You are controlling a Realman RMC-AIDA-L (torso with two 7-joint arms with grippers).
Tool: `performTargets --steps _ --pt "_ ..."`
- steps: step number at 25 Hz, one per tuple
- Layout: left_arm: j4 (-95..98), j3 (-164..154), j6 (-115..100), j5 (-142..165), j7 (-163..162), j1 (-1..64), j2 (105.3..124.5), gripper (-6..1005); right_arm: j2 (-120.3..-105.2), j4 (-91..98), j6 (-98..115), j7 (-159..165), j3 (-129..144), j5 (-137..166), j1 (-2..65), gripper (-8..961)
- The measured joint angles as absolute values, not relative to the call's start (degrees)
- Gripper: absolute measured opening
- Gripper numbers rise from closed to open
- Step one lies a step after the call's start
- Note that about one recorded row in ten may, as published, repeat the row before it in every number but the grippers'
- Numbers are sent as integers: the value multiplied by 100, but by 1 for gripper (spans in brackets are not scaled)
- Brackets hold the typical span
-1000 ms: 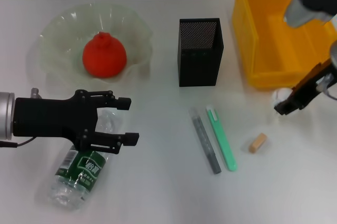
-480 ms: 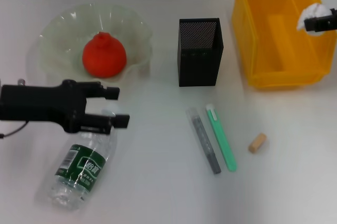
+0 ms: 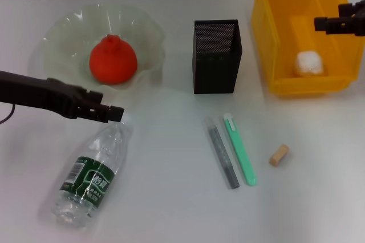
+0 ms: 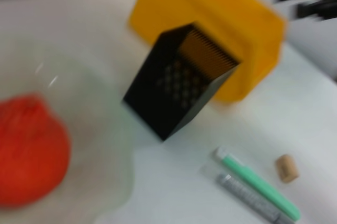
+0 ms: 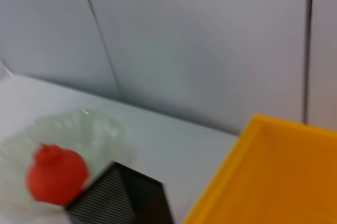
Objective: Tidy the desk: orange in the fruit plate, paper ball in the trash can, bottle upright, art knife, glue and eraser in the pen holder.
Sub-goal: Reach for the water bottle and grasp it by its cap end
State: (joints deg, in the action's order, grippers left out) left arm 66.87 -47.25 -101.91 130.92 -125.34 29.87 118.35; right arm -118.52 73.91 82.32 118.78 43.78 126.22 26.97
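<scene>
Head view is showing the bottle (image 3: 90,178) lying on its side on the desk (image 3: 171,209), its long axis running diagonally, cap end pointing up toward the left gripper (image 3: 108,112) and base toward the near edge. That gripper is hovering just beside the cap end, between the bottle and the fruit plate (image 3: 57,37), where the orange (image 3: 113,59) is already sitting; whether its fingers are parted I cannot tell, seen edge-on as they are. The left arm is plainly the nearer one for standing the bottle up (my judgement only).

Over the trash can (image 3: 274,32), the right gripper (image 3: 332,23) is hanging empty with fingers apart, the paper ball (image 3: 308,63) lying inside below it. The glue (image 3: 223,153), art knife (image 3: 240,149) and eraser (image 3: 279,155) are lying near the pen holder (image 3: 217,56), closer to the right arm.
</scene>
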Motion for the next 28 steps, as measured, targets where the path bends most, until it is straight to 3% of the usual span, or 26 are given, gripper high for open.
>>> performTargets --steps 11,19,28 --pt "6679 -5745 -9406 14025 -14385 3244 11853 809 -11806 5842 9988 9043 3435 10770 1982 773" --pt "6441 -6498 -8776 14083 -14824 3297 11857 805 -11640 4457 10679 7481 3623 10848 1935 773" --pt "6148 -6904 -8332 14122 -14858 3396 11872 801 -11682 4109 10546 7342 3744 11457 2277 772"
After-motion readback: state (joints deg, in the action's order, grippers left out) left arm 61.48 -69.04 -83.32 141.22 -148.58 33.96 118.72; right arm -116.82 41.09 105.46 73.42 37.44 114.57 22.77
